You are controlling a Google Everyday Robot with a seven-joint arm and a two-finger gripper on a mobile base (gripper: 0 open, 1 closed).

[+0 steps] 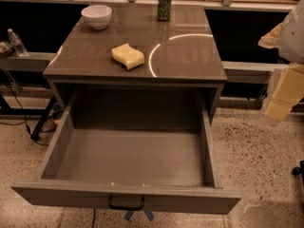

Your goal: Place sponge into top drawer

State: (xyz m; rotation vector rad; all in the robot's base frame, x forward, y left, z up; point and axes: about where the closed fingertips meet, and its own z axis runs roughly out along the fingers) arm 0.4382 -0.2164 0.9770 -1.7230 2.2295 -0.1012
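Sponge (128, 56), pale yellow with wavy edges, lies flat on the grey table top (190, 61), a little left of centre and towards the front edge. It is on the table, not in the drawer.

At the far left, off the table, a clear water bottle (16, 42) stands upright on a low ledge. On the table's back left corner sits a white bowl (97, 16), well apart from the sponge. Just right of the sponge a bright curved reflection (153, 61) arcs across the glossy surface. At the back of the table, right of centre, a green can (164, 4) stands upright.

Below the table top, the top drawer (57, 141) is pulled out wide towards the viewer. It is grey, shallow and as wide as the table. A small dark handle (126, 204) sits at the middle of its front panel. Beneath the handle, a blue tape mark (139, 216) shows on the speckled floor (256, 146).

At the far right edge the robot's gripper (280, 101), pale yellow, hangs beside the table's right side, above the floor, well apart from the sponge. It is open. It touches neither sponge nor drawer.
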